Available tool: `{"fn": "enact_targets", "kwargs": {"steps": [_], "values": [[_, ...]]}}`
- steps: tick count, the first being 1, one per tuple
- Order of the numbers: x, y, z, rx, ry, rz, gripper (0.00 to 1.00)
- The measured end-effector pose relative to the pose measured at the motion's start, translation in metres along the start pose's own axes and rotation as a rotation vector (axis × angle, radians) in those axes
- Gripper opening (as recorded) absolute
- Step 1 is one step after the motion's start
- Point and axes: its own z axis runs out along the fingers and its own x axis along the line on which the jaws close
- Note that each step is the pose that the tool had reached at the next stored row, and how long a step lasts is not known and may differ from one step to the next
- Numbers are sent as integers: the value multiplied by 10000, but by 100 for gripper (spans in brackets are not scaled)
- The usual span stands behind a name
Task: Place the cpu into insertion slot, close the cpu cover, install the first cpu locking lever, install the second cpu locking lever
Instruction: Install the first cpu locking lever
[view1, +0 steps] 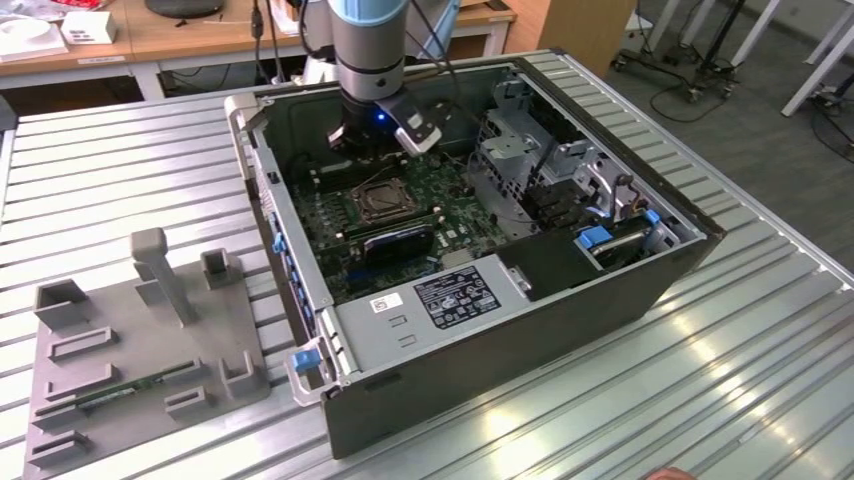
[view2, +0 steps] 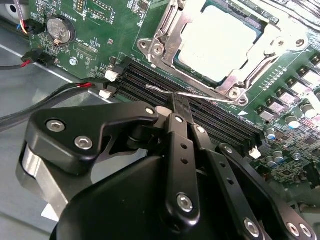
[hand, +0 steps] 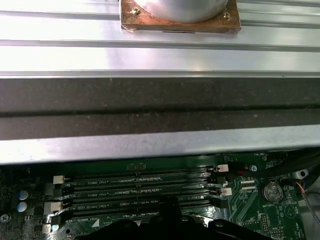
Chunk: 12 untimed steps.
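- The cpu (view2: 216, 42) is seen lying in the insertion slot (view2: 165, 52), under the cpu cover (view2: 175, 31).
- The claw (view2: 180, 107) is pinched narrow beside a thin lever (view2: 165, 91).

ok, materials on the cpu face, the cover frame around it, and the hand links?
The pale square cpu: looks like brushed metal, matte silvery-grey with a soft, even sheen. The silvery cpu cover frame around it: probably stamped steel, with bright glints and bent edges. The hand: its black links look like coated or anodised metal with a smooth satin finish and bolt heads; could be hard plastic.
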Motion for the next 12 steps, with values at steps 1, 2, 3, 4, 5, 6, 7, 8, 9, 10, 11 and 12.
{"fn": "enact_targets", "kwargs": {"steps": [1,2,3,4,5,6,7,8,9,10,11,12], "values": [[4,0,1,-1,-21,-5,11],[6,-1,1,-3,-42,-11,11],[7,-1,3,-6,-62,-16,11],[8,-2,5,-8,-85,-22,11],[9,-3,7,-10,-111,-29,11],[9,-3,10,-13,-138,-36,11],[10,-4,12,-15,-165,-42,11],[10,-5,15,-17,-193,-50,11],[10,-5,18,-20,-224,-57,11],[11,-6,20,-22,-254,-65,11],[11,-7,23,-25,-284,-73,11],[12,-8,26,-27,-317,-81,11]]}}
